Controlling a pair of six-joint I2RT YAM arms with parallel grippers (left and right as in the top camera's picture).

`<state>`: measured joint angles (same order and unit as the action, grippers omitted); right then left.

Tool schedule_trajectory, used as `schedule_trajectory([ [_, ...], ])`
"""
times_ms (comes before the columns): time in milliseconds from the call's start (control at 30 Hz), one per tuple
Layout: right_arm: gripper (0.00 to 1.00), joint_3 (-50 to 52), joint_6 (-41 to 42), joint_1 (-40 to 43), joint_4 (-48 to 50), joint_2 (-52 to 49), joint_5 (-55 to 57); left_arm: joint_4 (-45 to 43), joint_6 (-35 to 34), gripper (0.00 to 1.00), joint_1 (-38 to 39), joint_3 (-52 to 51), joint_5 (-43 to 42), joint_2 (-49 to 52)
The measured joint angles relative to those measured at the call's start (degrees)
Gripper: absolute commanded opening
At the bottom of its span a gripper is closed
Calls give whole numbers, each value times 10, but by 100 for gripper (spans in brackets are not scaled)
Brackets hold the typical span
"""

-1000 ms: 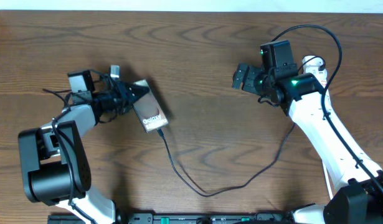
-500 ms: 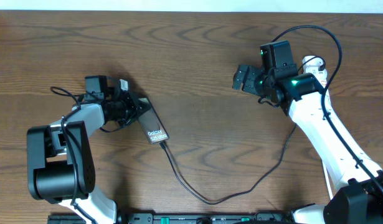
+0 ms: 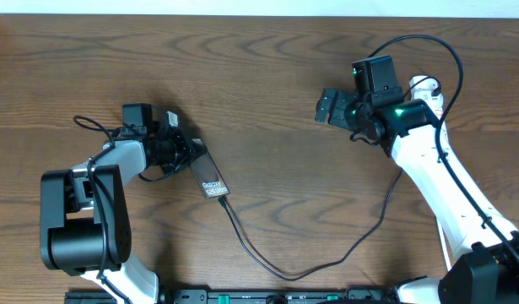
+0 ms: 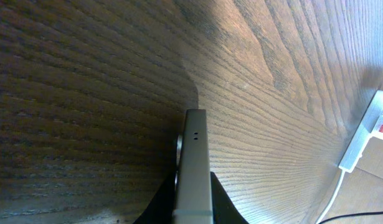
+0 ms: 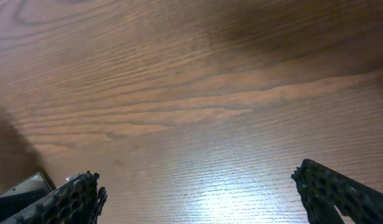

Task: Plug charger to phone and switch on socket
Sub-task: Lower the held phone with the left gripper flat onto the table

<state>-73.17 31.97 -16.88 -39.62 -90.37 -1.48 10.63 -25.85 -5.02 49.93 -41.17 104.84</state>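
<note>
Since a second ago, the phone has swung round and tipped up onto its long edge, and the cable loop has trailed after it, while my right arm has not stirred. Across the wooden table (image 3: 267, 76) my two arms sit well apart. My left claw (image 3: 191, 157) is clamped on the phone (image 3: 211, 179), holding it tilted on edge at the left of the table; the left wrist view shows it edge-on (image 4: 192, 163) with my dark fingers (image 4: 159, 205) pinching its two faces. My right claw (image 3: 332, 106) hovers at the far right with its jaws spread wide and nothing between them (image 5: 197, 193). The socket (image 4: 368, 134) shows at the edge of the left wrist view, a white strip with a red mark lying flat, well away from the phone; I can also pick it out from overhead, behind my right arm. The charger (image 3: 286, 274) runs from the phone's lower end in a long slack loop towards the right arm. I judge the plugging-in done or nearly so, since the cable leaves straight from the phone, though the joint is too small to confirm. Switching on the socket looks not yet done, and my free right claw seems best placed for it.
</note>
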Motion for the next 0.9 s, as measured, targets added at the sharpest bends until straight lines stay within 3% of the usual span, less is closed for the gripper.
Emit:
schedule_trajectory([
  [133, 99, 0, 0, 0, 0, 0, 0, 2, 2, 23, 0, 0, 2, 0],
  [300, 99, 0, 0, 0, 0, 0, 0, 4, 2, 25, 0, 0, 0, 0],
  [467, 99, 0, 0, 0, 0, 0, 0, 4, 3, 41, 0, 3, -7, -1],
  [500, 99, 0, 0, 0, 0, 0, 0, 6, 4, 50, 0, 4, -9, -2],
  [900, 99, 0, 0, 0, 0, 0, 0, 42, 4, 64, 2, 13, -15, -12],
])
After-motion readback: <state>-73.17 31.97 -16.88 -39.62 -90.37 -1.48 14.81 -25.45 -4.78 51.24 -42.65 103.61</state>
